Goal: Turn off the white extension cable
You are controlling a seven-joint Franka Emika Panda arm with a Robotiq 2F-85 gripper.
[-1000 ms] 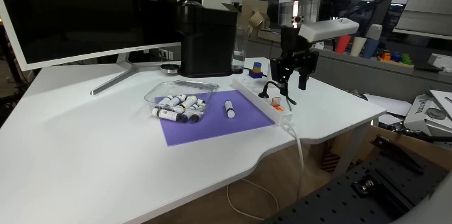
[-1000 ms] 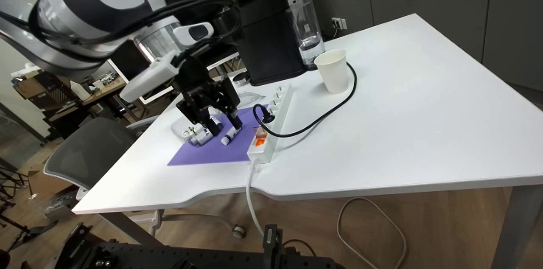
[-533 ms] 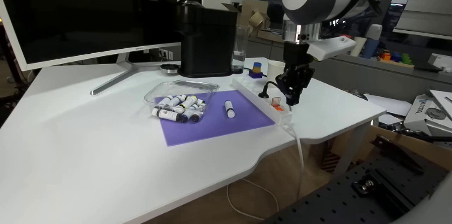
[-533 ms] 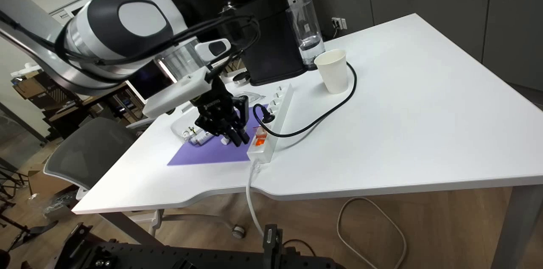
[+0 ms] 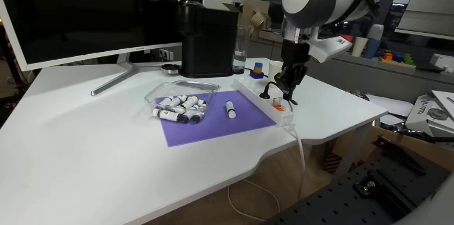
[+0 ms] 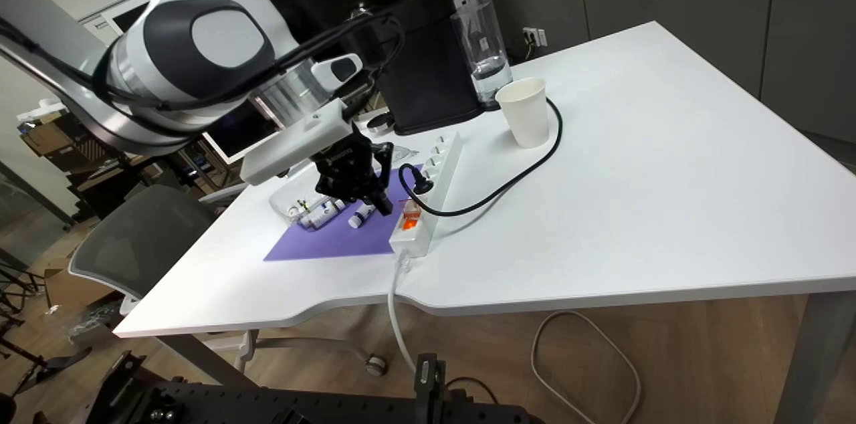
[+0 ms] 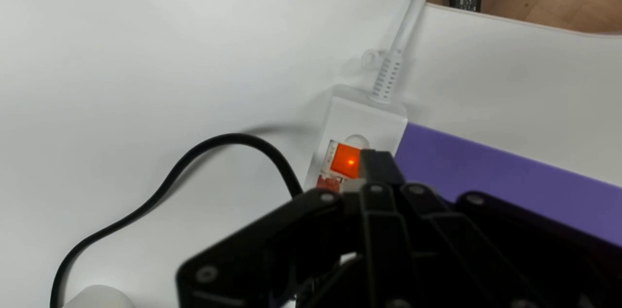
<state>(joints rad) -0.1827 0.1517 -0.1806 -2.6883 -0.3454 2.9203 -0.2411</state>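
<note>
The white extension cable (image 5: 267, 105) lies along the purple mat's edge in both exterior views, its cord (image 6: 393, 307) running off the table. Near its cord end is an orange switch (image 7: 346, 160) that glows, with a bright spot on it; a reddish flap (image 5: 277, 102) stands raised beside it. A black plug (image 6: 422, 185) sits in a socket. My gripper (image 7: 381, 167) is shut with nothing held, pointing down over the strip. In the wrist view its fingertips cover the switch's right edge; an exterior view shows the gripper (image 6: 382, 205) above the surface. Contact with the switch cannot be told.
A black cable arches from the plug past a paper cup (image 6: 523, 113). On the purple mat (image 5: 212, 131) lie a small white cylinder (image 5: 230, 109) and a clear tub (image 5: 153, 94) of several more. A black coffee machine (image 5: 209, 40) and monitor (image 5: 106, 15) stand behind.
My gripper has gone from open to shut. It has come down toward the switch end of the strip, then shifted slightly in the last half second. The strip has not moved.
</note>
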